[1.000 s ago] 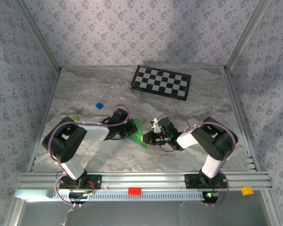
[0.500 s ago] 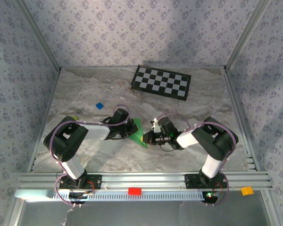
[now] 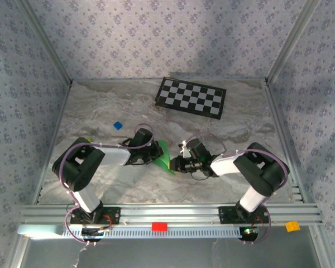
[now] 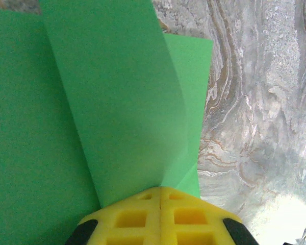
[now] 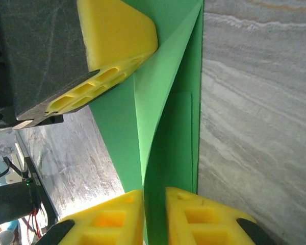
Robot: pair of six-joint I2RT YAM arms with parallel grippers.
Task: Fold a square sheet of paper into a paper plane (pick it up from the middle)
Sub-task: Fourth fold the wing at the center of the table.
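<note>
Green and partly folded, the sheet of paper (image 3: 165,158) lies at the middle of the tabletop (image 3: 100,114), between the two grippers; from above we see it as a narrow triangle tapering toward the near edge. We find the left gripper (image 4: 159,190) clenched on one edge of the sheet, its yellow fingers pressed together and a flap rising from between them; the right gripper (image 5: 154,200) meets the sheet from the opposite side, its jaws parted by a narrow gap through which a raised fold runs, so nothing is pinched there. From the right wrist we see the layers fanning apart, the lowest flat on the surface. The tabletop is grey-white and marbled; a black-and-white checkerboard (image 3: 191,96) lies flat toward the far wall, well apart from the sheet; a small blue block (image 3: 118,125) sits left of centre; lilac flowered walls (image 3: 156,33) enclose three sides; an aluminium rail (image 3: 173,211) along the near edge carries both arm bases.
</note>
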